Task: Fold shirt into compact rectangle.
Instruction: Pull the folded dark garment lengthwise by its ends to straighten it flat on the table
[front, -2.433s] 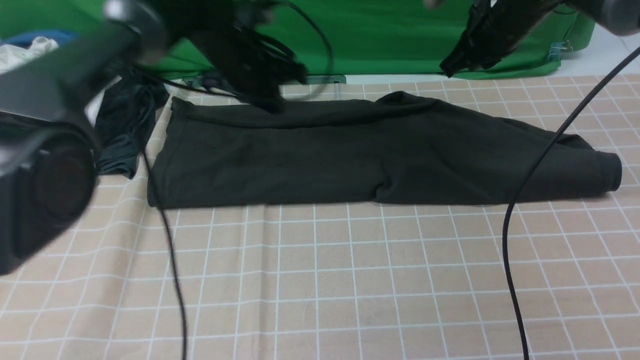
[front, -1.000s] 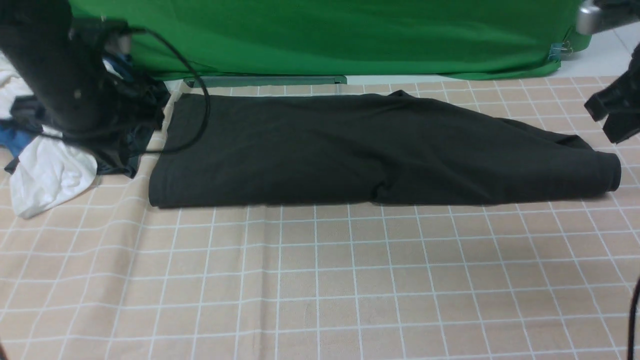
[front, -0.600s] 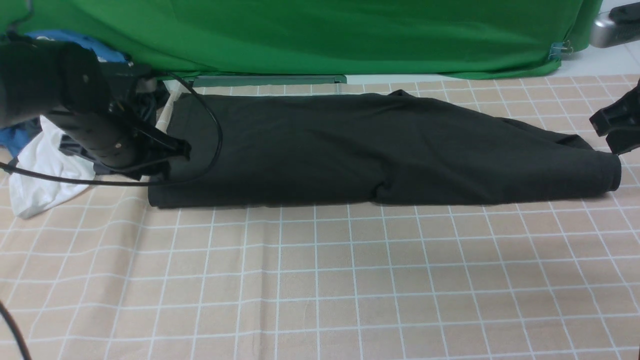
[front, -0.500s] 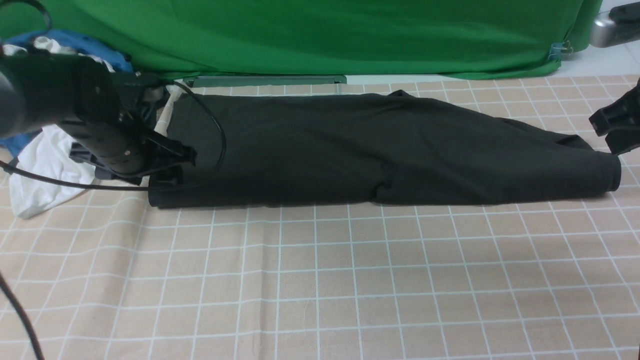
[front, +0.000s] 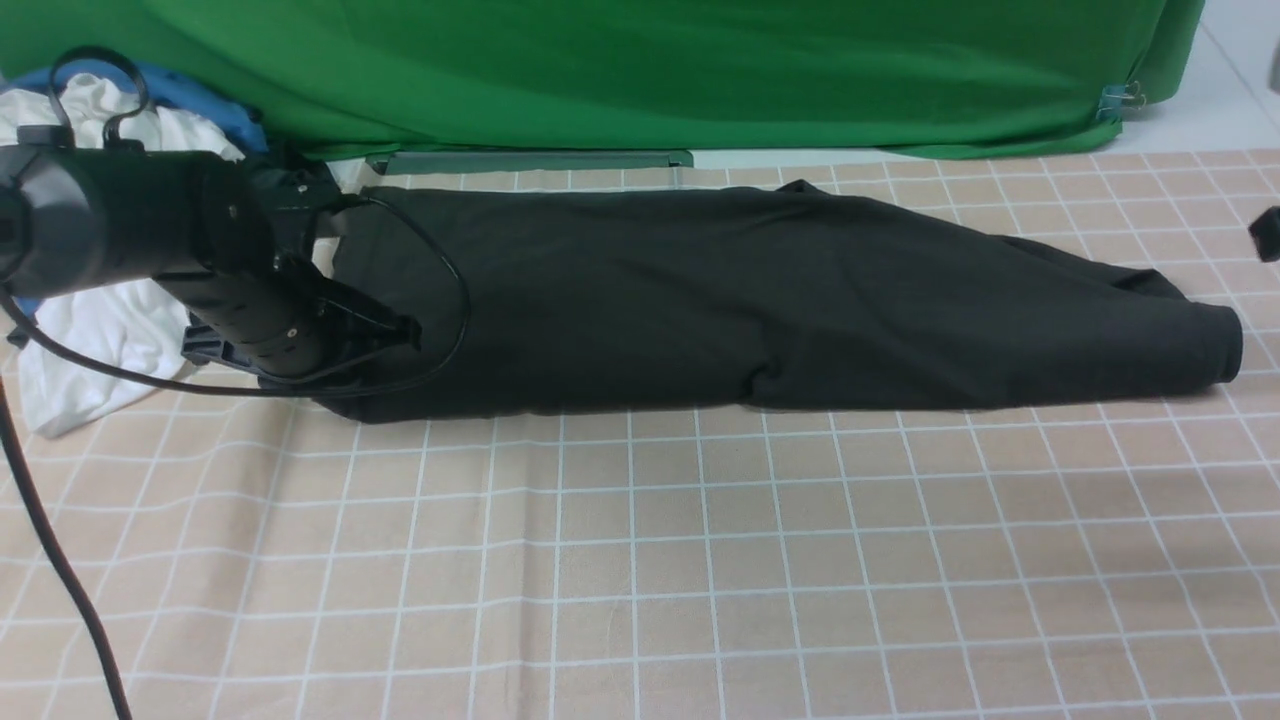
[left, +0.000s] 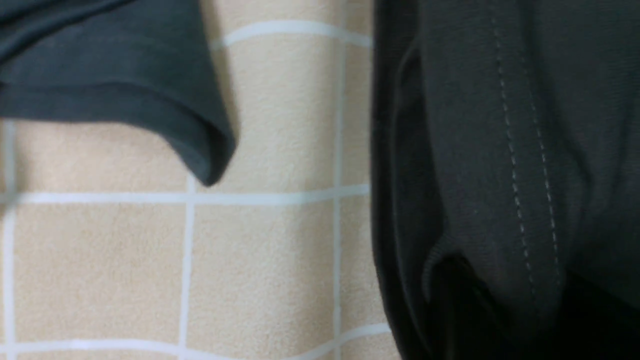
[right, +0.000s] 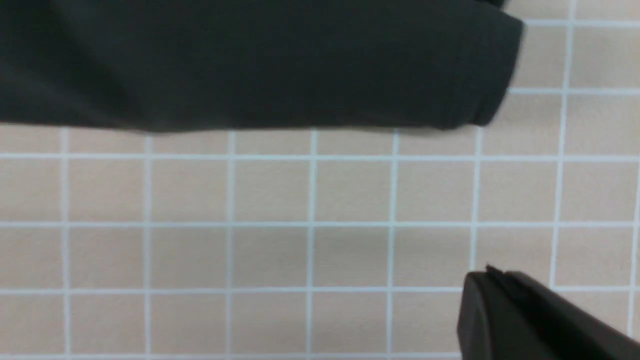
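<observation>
At the 9 o'clock side of the checked cloth (front: 640, 560) lies a white garment (front: 90, 330). Just beside it, the left gripper (front: 405, 335) has its jaws narrow, pinching the 9 o'clock hem of the shirt (front: 780, 300), and the fabric is puckered there. The shirt lies as one long black band from 9 to 3 o'clock, toward the cloth's 12 o'clock edge. At 3 o'clock, the right gripper (front: 1268, 235) is apart from the shirt, with its jaws pressed together and holding nothing.
</observation>
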